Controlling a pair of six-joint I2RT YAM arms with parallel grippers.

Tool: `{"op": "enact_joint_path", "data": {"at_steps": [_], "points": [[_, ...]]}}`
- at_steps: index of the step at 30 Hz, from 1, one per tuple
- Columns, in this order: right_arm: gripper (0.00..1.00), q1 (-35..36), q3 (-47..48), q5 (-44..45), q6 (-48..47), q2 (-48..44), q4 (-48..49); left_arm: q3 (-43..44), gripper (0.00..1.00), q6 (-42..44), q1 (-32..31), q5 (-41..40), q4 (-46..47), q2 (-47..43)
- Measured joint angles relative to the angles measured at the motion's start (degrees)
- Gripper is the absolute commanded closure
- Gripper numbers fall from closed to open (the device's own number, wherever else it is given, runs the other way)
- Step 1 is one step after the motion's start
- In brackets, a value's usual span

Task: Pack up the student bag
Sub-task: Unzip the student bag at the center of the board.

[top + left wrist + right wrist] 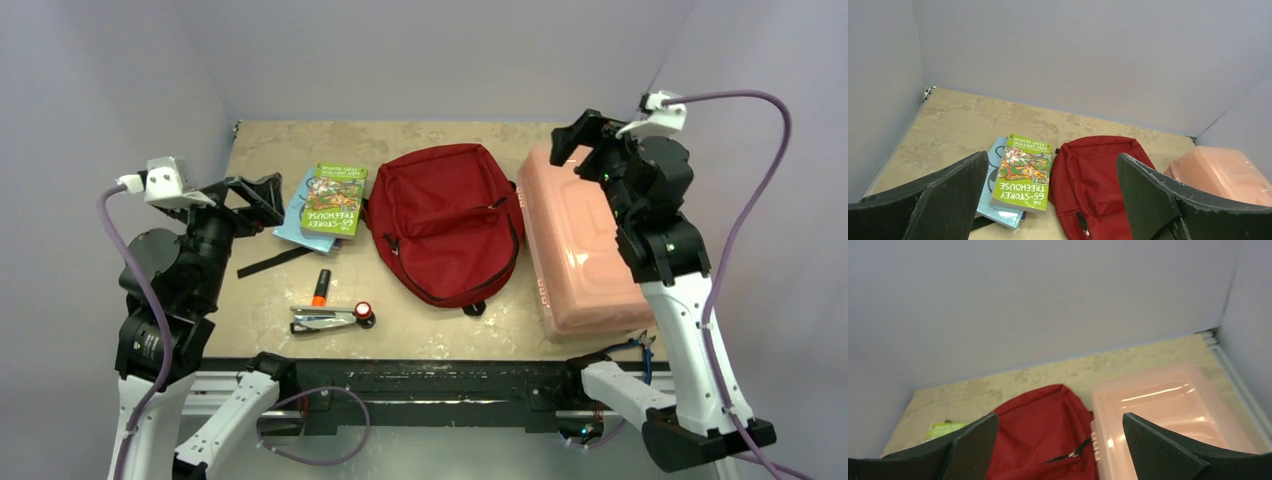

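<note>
The dark red student bag (445, 222) lies flat in the middle of the table, zippers shut; it also shows in the left wrist view (1098, 190) and the right wrist view (1040, 435). A green paperback (334, 198) lies on a light blue book (292, 222) left of the bag. An orange marker (321, 286) and a metal tool with a red-capped item (330, 318) lie near the front. My left gripper (262, 198) is open and empty, raised left of the books. My right gripper (580, 140) is open and empty, raised over the pink box.
A pale pink translucent plastic box (578, 240) lies right of the bag, touching its side. A black strap (272, 262) lies on the table in front of the books. Grey walls close in the table at the back and both sides.
</note>
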Motion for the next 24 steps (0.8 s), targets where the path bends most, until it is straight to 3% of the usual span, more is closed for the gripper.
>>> {"op": "enact_joint_path", "data": {"at_steps": [7,17,24], "points": [[0.01,4.83,-0.02,-13.90,6.47,10.19,1.51,-0.85,0.00,0.70,0.00,2.29,-1.84,4.22],[0.01,16.68,-8.04,-17.68,9.86,15.19,9.18,-6.73,0.00,-0.42,0.00,7.65,-2.67,8.09],[0.05,27.67,-9.99,-15.02,11.80,26.27,14.05,-1.92,0.00,-3.91,0.04,11.82,-4.90,24.33]]}}
